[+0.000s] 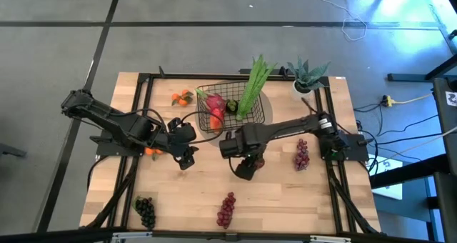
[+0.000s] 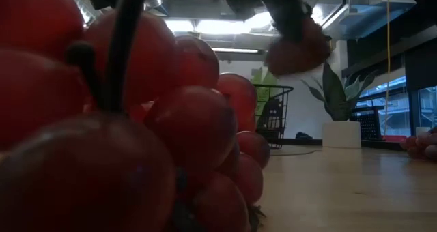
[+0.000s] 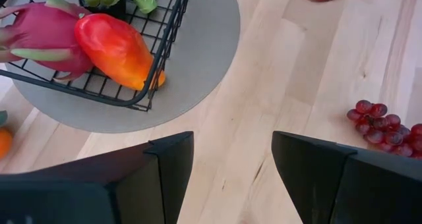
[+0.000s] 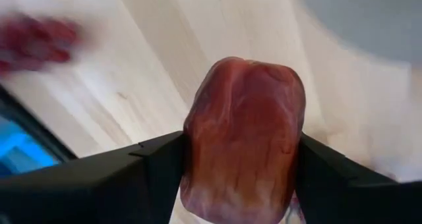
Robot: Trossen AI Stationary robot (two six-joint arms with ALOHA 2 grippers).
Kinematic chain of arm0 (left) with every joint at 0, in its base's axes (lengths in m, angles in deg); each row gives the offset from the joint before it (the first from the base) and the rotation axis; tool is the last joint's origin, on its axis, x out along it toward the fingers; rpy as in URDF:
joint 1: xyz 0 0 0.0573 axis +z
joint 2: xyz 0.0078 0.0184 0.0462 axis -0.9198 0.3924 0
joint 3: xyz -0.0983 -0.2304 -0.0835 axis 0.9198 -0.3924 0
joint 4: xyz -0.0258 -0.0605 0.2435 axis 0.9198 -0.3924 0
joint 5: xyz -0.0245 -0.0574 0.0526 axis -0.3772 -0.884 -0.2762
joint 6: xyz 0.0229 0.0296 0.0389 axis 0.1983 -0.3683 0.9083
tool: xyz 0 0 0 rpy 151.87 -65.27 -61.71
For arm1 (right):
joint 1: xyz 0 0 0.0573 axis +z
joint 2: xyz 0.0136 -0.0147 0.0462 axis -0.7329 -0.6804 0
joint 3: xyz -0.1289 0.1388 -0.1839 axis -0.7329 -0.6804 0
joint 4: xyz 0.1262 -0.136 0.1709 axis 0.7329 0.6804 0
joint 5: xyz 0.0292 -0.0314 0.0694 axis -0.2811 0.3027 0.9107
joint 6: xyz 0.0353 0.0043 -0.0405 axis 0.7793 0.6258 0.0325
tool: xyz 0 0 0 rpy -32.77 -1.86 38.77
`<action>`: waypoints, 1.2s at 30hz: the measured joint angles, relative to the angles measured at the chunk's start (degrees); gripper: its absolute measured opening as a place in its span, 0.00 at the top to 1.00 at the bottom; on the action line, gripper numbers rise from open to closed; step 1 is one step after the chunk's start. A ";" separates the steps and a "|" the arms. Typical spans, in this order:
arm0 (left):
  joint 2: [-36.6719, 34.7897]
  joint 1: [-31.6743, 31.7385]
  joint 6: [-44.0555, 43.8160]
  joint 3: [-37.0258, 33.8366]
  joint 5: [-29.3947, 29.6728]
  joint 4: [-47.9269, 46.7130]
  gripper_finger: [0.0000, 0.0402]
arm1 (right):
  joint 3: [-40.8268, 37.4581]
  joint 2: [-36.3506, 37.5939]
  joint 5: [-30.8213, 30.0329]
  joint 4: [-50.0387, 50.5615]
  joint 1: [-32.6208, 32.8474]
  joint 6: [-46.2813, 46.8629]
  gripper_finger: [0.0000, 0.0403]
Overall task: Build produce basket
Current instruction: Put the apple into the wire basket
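Looking down, the basket (image 1: 232, 107) sat on its grey mat (image 1: 265, 113) at twelve o'clock; the right gripper (image 1: 245, 170), just toward six, clenched a red fruit (image 4: 244, 135), likely bound there. Low view showed that fruit aloft. The left gripper (image 3: 232, 178) gaped empty, waiting near nine, facing the mango (image 3: 117, 49).

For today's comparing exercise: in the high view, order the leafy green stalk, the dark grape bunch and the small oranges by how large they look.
1. Leafy green stalk, clearly the longest, leaning out of the basket.
2. Dark grape bunch.
3. Small oranges, though this cluster looks close to the grapes in spread, so that ranking is unsure.
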 joint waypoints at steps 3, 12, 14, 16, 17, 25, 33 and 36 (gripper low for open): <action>0.00 0.01 0.00 0.00 0.00 0.07 0.52 | 6.34 0.81 -2.18 -0.35 0.10 -0.49 0.45; -0.04 0.01 -0.02 0.00 0.04 0.89 0.52 | 14.89 2.33 -11.61 -1.82 -6.40 -7.39 0.45; -0.04 0.01 -0.31 0.00 -0.06 1.57 0.52 | 14.71 2.33 -12.86 0.17 -9.03 -11.06 0.45; -0.04 0.01 -0.31 0.00 -0.07 1.73 0.52 | 14.71 2.33 -14.55 -0.95 -11.93 -14.48 0.45; -0.04 0.01 -0.33 0.00 -0.05 2.10 0.52 | 14.71 2.33 -14.57 -1.73 -13.33 -16.01 0.45; -0.02 0.05 -2.32 0.00 11.29 3.67 0.52 | 13.84 1.70 -14.42 -5.25 -20.29 -26.72 0.45; -0.02 0.05 -4.55 0.00 18.38 3.58 0.52 | 6.23 1.48 -14.38 -10.97 -22.16 -30.80 0.45; -0.02 0.26 -5.85 0.00 18.40 3.58 0.52 | 1.26 1.57 -14.31 -17.77 -22.12 -33.15 0.45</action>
